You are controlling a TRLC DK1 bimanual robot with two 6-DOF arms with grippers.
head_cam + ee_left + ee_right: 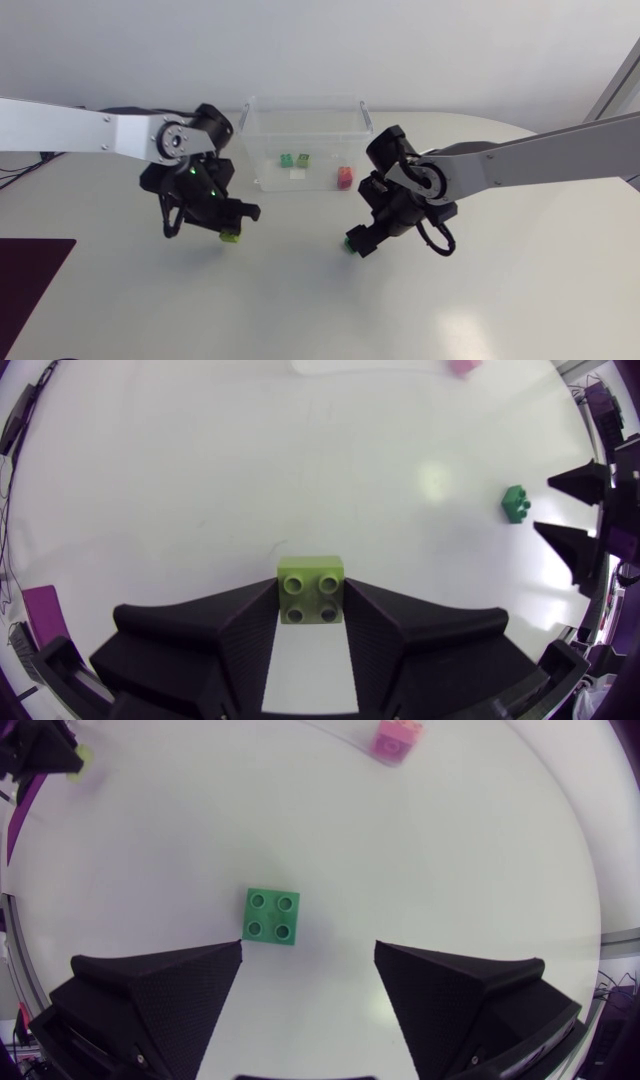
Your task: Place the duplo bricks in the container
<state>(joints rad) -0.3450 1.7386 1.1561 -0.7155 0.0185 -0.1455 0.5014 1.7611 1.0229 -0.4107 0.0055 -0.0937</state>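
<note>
A lime green duplo brick (311, 588) sits between the fingers of my left gripper (311, 608), which is shut on it from both sides; in the head view this brick (230, 237) is just under the left gripper (233, 224), left of the container. A dark green brick (271, 915) lies on the table ahead of my right gripper (308, 948), close to one fingertip, and the gripper is open. The head view shows that brick (350, 243) at the right gripper (360, 238). The clear plastic container (262, 130) stands at the back middle, holding two green bricks (294, 160) and a red-pink brick (345, 178).
A dark purple mat (30, 285) lies at the table's front left corner. The white tabletop (300, 300) stretches in front of both grippers. In the left wrist view the dark green brick (516, 503) lies off to the side, by my right arm's fingers (575, 482).
</note>
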